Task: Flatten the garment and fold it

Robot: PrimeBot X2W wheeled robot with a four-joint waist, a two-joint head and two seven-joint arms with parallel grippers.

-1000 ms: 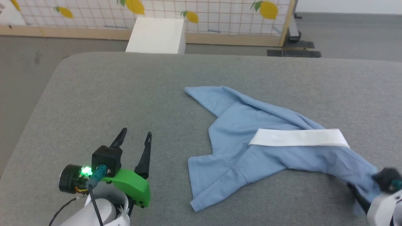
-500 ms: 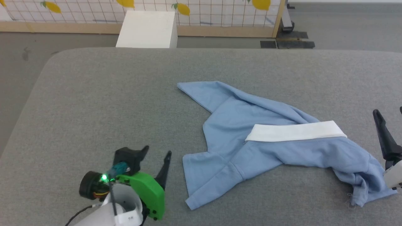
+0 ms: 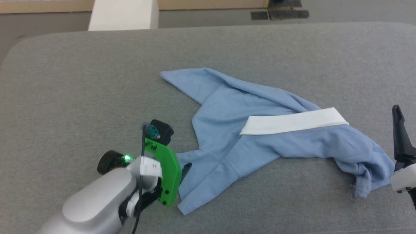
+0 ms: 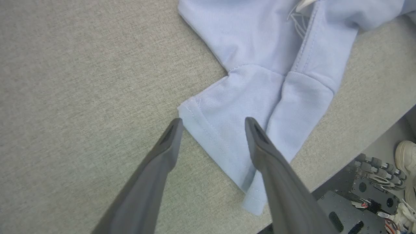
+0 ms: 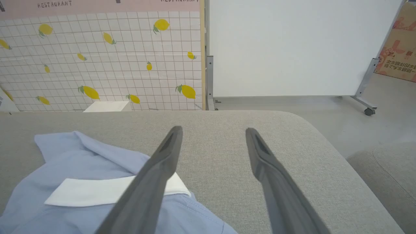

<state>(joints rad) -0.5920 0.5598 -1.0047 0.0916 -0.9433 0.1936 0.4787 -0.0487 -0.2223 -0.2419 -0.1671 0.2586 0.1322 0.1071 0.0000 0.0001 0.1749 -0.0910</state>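
So the shirt (image 3: pixel 260 139) was lying crumpled on the grey table (image 3: pixel 81 81), a bit right of the middle. The collar (image 3: pixel 292 121) showed as a white strip across it, one sleeve (image 4: pixel 234 104) was splayed toward the robot, and the right end was bunched into a lump (image 3: pixel 367 175). It looked like thin knit fabric, so I'd guess light, floppy, zero stiffness: it would drape and drag rather than slide as one piece, and lifting it from a single spot would just make it fold over itself. The best holds seemed to be the stitched edges, like the sleeve hem or a shoulder seam, since they give a bit more to pinch. The left gripper (image 4: pixel 213 120) had its fingers spread wide, holding nothing, right at that hem: one tip at the hem's corner, the other over the sleeve cloth. The right gripper (image 5: pixel 213 130) was wide open and empty too, above bare table just beside the lump. Room-wise, there was loads of free table to the left of the shirt and behind it for spreading out. The tight side was the near edge (image 4: pixel 334 165), which the sleeve tip nearly reached, so pulling toward the robot risked cloth hanging off. The box (image 3: pixel 123 14) stood beyond the far edge, out of the way.
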